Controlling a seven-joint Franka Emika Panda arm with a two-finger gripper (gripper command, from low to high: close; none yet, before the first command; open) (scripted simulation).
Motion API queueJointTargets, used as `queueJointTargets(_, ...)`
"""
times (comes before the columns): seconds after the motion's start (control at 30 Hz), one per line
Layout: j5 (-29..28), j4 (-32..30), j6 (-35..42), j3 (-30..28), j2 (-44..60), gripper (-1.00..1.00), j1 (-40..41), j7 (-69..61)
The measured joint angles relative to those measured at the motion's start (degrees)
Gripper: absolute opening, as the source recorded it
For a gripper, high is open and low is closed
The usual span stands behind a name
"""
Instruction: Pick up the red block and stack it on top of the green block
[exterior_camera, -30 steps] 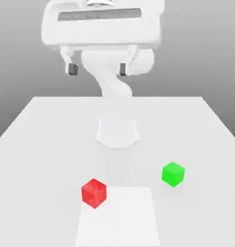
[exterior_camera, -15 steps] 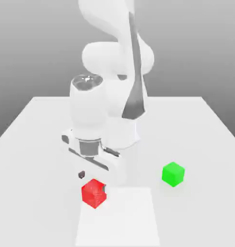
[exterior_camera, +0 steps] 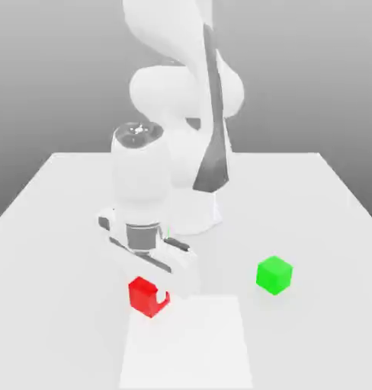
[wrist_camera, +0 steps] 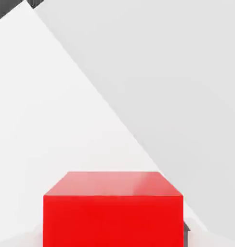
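Grey backdrop, white worktop (exterior_camera: 59, 228) — the arm is bent low over the near side. The jaws (exterior_camera: 149, 291) are clamped on the red block (exterior_camera: 143, 294), which sits at the corner of a paler square patch (exterior_camera: 193, 343). The green block (exterior_camera: 274, 274) is parked well apart, toward the exterior view's right.

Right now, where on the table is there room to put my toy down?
The white table is bare along the exterior view's left edge, beside the white robot arm. Another bare patch lies between the small green cube and the table's far right corner. It is crowded around the small red cube, where the gripper is shut on it.
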State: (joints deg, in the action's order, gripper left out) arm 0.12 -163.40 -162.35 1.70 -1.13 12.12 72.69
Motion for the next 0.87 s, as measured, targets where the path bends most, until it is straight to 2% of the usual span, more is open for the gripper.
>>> queueJointTargets(0.43, 12.0, -8.1, 9.5, 14.8, -17.8, -1.00, -31.7, -11.4)
queueJointTargets(0.57, 9.4, -8.5, 5.2, 17.3, -13.7, -1.00, -31.4, -10.0)
queueJointTargets(0.77, 3.1, -8.3, -5.4, 19.0, -2.9, -1.00, -28.2, -5.8)
queueJointTargets(0.8, 2.4, -8.3, -7.0, 18.9, -1.3, 1.00, -28.0, -5.3)
queueJointTargets(0.87, 2.4, -8.3, -7.0, 18.9, -1.3, 1.00, -28.1, -5.3)
